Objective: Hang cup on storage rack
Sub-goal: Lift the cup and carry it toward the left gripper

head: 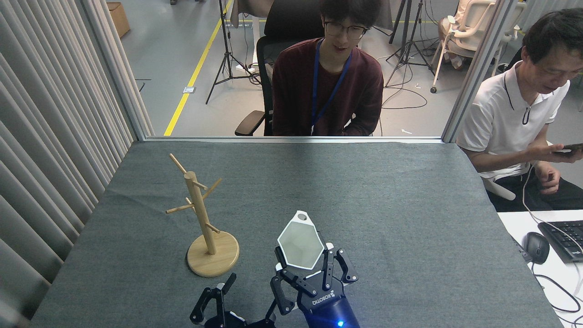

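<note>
The right gripper (304,269), marked "ROBOTIQ", is clamped on the white hexagonal cup (300,245), right of the wooden storage rack (203,223). The left gripper (248,298) stands spread apart.

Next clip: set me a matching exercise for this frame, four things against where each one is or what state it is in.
Things:
1. cup
2. storage rack
3. left gripper
4. computer mouse

States:
A. open, holding nothing
B. on the white desk, beside the keyboard
C. standing on the grey table
D. held by the right gripper

Pairs: 1-D, 2-C, 3-A, 4-B
</note>
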